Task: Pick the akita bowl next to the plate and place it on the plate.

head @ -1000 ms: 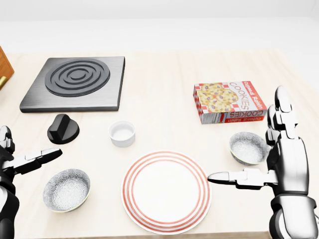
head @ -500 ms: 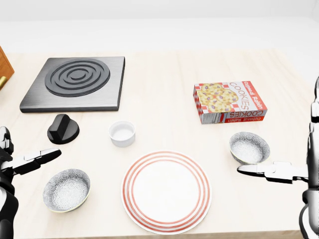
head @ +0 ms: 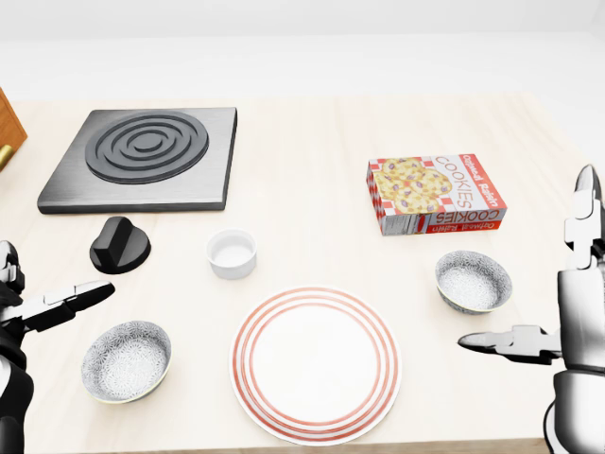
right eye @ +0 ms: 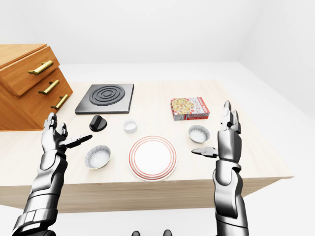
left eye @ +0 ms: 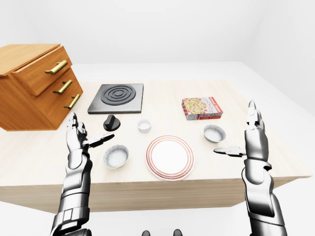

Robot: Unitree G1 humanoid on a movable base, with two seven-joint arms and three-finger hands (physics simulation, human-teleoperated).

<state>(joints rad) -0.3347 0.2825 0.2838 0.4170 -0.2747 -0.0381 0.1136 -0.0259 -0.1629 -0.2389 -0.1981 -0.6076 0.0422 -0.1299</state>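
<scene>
The akita bowl (head: pixel 473 280) sits toward the right edge of the table (head: pixel 312 142), close to the plate (head: pixel 317 364) but not touching it. The plate lies at the near edge. Bare wood runs from the bowl to the near and right edges, and the cookie box (head: pixel 435 194) lies on its far side. My right hand (head: pixel 577 322) hovers by the right edge, fingers spread and empty. A second ago its thumb reached the plate's rim; it has since drawn back rightward. My left hand (left eye: pixel 78 138), spread and empty, has barely moved beside the twin bowl (head: pixel 126 360). The akita bowl stands upright, mouth up. Being round, it has no long axis.
</scene>
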